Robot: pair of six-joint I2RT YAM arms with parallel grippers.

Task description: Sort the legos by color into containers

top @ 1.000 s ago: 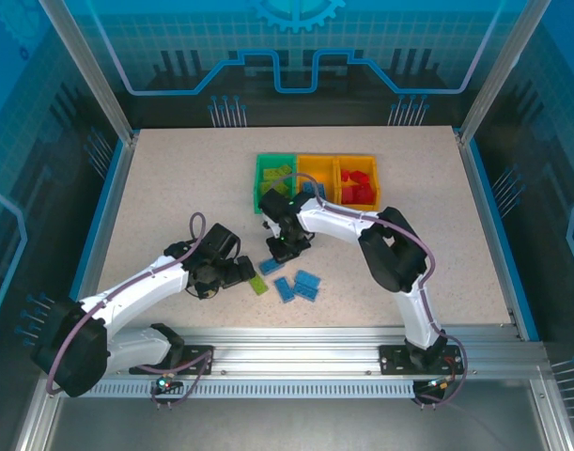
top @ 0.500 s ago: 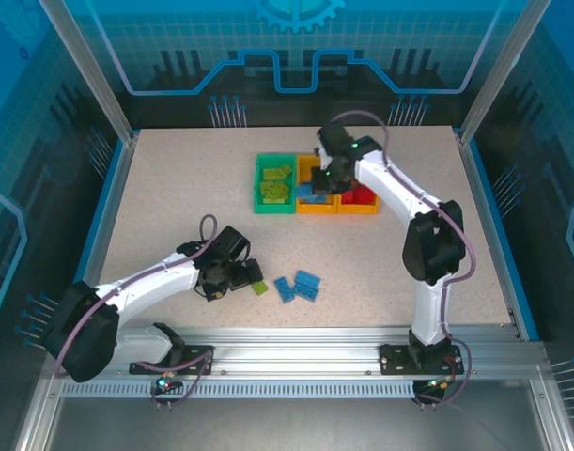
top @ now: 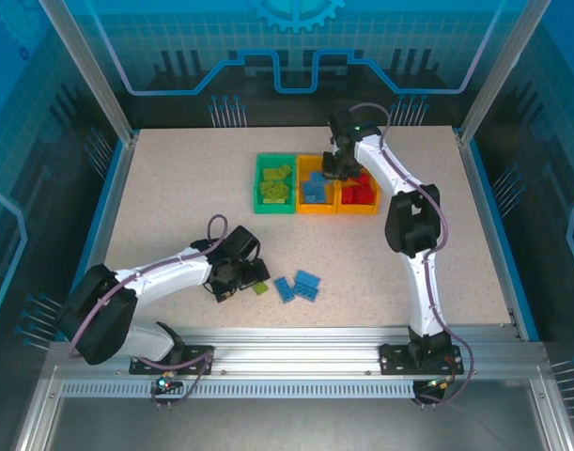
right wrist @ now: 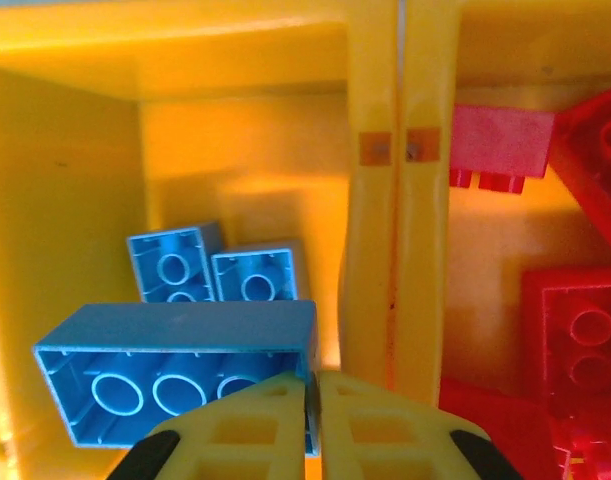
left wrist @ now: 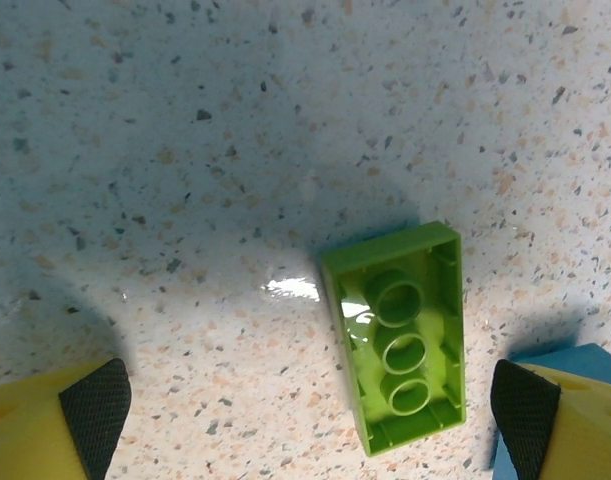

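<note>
A lime green lego [left wrist: 400,335] lies upside down on the table, between the wide-apart pads [left wrist: 90,400] of my open left gripper [left wrist: 307,420]. From above, that gripper [top: 249,280] sits just left of the green lego [top: 259,287]. My right gripper [right wrist: 316,420] is shut on the end wall of a blue lego [right wrist: 175,375], hanging over the middle orange-yellow bin [top: 316,184] near its divider [right wrist: 395,230]. Two more blue legos [right wrist: 175,265] lie in that bin. The green bin [top: 274,183] holds green legos and the right bin [top: 359,188] holds red legos [right wrist: 575,340].
Several blue legos [top: 298,285] lie on the table just right of the green one; a corner of one [left wrist: 575,356] shows by my left gripper's right finger. The right arm [top: 404,221] stretches from its base up to the bins.
My right gripper has carried a blue lego from the table up to the middle bin. My left gripper has shifted right, closer to the green lego.
</note>
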